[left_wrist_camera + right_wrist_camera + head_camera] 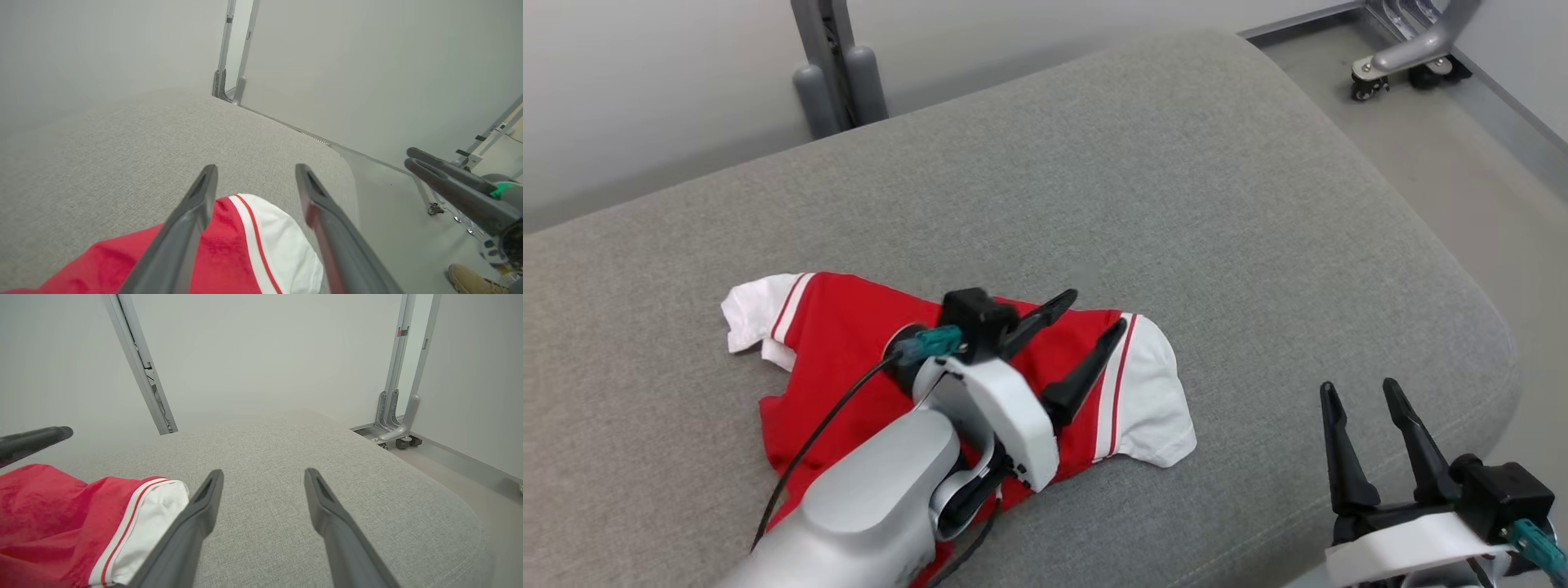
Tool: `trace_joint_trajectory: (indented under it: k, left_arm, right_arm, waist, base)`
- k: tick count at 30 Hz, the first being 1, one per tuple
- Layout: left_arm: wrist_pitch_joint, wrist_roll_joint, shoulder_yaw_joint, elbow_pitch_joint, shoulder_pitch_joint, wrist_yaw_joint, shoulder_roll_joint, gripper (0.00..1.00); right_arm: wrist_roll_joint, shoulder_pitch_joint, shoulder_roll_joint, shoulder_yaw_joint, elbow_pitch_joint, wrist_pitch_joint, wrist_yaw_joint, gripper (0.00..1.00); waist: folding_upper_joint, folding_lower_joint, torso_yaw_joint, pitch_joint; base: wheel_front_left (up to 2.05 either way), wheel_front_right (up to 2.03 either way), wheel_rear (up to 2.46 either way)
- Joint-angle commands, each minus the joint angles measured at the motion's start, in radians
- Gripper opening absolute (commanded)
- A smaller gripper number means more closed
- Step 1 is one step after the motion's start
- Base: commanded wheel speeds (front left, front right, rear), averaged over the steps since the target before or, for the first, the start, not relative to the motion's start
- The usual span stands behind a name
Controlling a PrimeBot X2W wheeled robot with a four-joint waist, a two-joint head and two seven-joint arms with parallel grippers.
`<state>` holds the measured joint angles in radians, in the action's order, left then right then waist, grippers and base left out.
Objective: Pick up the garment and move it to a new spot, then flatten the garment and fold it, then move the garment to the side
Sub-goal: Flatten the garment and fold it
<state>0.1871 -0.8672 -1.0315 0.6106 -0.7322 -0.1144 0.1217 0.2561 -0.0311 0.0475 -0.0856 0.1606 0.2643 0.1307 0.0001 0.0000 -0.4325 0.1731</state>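
The garment [849, 343] is a red shirt with white, red-striped sleeves, lying rumpled on the grey cushion [1176, 204]. My left gripper [1094, 314] hovers over the shirt's right part, open, with nothing between its fingers. Through the left wrist view the garment [229, 253] lies below the spread fingers [192, 220], its white sleeve end between them. At the lower right my right gripper [1364, 392] is open and empty above the cushion's near right corner. The right wrist view has the garment [61, 522] at its lower left, beside the left finger [196, 522].
The cushion's rounded edge drops to the floor on the right. A metal post [837, 65] stands behind the cushion and a castor frame [1396, 57] sits at the far right. A tan shoe [470, 279] rests on the floor.
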Motion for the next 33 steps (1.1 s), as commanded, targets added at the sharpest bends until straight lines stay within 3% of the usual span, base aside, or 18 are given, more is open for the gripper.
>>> trace_joint_trajectory:
  k: [1,2,9,13,17,26,33]
  left_arm:
    - [0.023,-0.026,0.038,-0.052,0.055,0.049,0.036,1.0]
    - [0.023,-0.026,0.038,-0.052,0.055,0.049,0.036,1.0]
    - [0.062,-0.104,0.169,-0.376,0.391,0.319,0.2,1.0]
    - [0.071,-0.159,0.221,-0.541,0.607,0.413,0.262,1.0]
    - [0.064,-0.194,0.239,-0.621,0.757,0.478,0.29,1.0]
    - [0.02,-0.28,0.271,-0.621,0.875,0.555,0.321,1.0]
    - [0.009,-0.357,0.302,-0.501,0.854,0.477,0.259,1.0]
  right_arm:
    - [-0.004,0.015,0.005,0.009,-0.003,0.0,0.0,1.0]
    - [-0.004,0.015,0.005,0.009,-0.003,0.0,0.0,1.0]
    - [-0.028,0.065,0.006,0.033,-0.008,0.0,0.0,1.0]
    - [-0.042,0.084,0.005,0.035,-0.012,0.0,0.0,1.0]
    - [-0.052,0.092,0.006,0.038,-0.018,0.0,0.0,1.0]
    - [-0.068,0.1,0.005,0.03,-0.018,0.0,0.0,1.0]
    - [-0.07,0.091,0.005,0.026,-0.019,0.0,0.0,1.0]
  waist:
    - [-0.0001,0.0,0.03,-0.035]
    - [-0.0001,0.0,0.03,-0.035]
    - [-0.0001,0.0,0.092,-0.109]
    - [-0.0001,0.0,0.123,-0.141]
    - [-0.0001,0.0,0.15,-0.156]
    - [-0.0001,0.0,0.184,-0.166]
    - [-0.0001,0.0,0.188,-0.154]
  base:
    - [0.0,0.0,0.0]
    - [0.0,0.0,0.0]
    - [0.0,0.0,0.0]
    - [0.0,0.0,0.0]
    - [0.0,0.0,0.0]
    - [0.0,0.0,0.0]
    - [0.0,0.0,0.0]
